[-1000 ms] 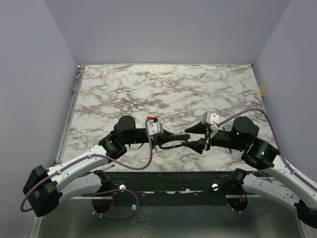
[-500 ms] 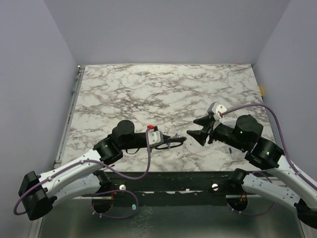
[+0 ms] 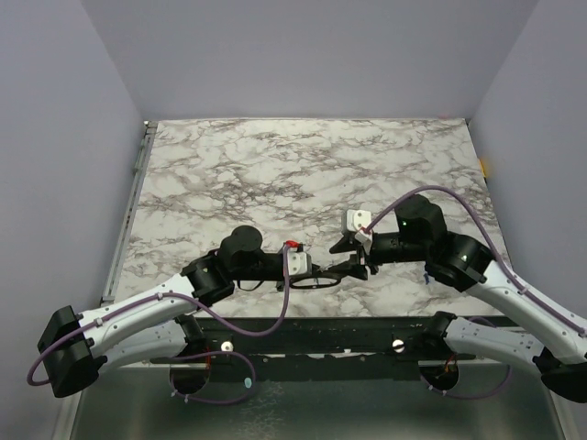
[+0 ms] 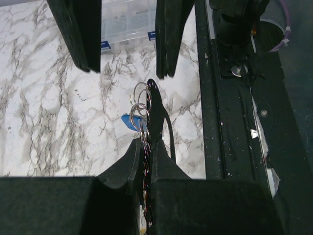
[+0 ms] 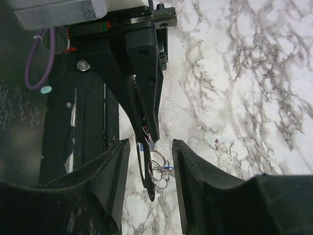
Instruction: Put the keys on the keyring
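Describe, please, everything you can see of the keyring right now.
The keyring is a cluster of thin silvery wire loops, overlapping, looking like metal. It sticks out past the tip of the left gripper's shut fingers, which pinch it above the marble table. A blue key hangs against it. The right gripper's open fingers stand to either side, apparently not touching it.

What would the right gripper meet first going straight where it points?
Probably the keyring, pinched by the shut left gripper, in line with the right gripper's open gap; depth is unclear.
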`<state>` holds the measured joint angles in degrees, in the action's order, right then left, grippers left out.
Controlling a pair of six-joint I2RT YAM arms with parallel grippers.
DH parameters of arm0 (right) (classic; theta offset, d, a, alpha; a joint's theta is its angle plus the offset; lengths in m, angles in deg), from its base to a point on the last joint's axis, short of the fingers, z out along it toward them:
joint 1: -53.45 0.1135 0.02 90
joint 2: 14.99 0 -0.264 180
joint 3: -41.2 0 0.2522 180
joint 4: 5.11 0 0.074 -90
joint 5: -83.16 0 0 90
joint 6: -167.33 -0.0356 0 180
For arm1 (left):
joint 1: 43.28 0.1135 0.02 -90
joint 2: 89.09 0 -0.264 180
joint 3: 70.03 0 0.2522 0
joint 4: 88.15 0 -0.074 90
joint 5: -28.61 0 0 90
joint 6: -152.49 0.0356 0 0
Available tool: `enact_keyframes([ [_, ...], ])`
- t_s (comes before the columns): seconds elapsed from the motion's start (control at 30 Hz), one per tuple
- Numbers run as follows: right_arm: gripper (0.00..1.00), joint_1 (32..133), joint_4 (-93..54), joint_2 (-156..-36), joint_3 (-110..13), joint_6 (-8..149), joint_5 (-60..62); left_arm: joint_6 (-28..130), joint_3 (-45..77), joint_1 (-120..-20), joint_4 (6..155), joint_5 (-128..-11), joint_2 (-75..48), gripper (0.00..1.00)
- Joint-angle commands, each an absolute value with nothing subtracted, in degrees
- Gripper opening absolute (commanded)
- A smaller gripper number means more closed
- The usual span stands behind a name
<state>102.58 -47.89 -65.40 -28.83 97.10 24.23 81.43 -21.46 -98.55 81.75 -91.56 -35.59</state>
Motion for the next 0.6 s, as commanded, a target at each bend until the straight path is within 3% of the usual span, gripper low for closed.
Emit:
enact_keyframes([
  [0.0,0.47,102.85,-51.07,-68.7,-31.01,101.12,28.75,81.92,-20.85,-99.0,82.1,-93.02,-35.74,0.0],
  [0.3,0.39,102.93,-49.62,-71.61,-29.27,101.54,30.19,81.66,-20.67,-99.18,82.12,-93.38,-35.56,0.0],
  [0.57,0.42,103.09,-48.4,-73.88,-27.86,101.83,29.13,81.59,-20.67,-99.23,82.05,-93.2,-35.92,0.0],
])
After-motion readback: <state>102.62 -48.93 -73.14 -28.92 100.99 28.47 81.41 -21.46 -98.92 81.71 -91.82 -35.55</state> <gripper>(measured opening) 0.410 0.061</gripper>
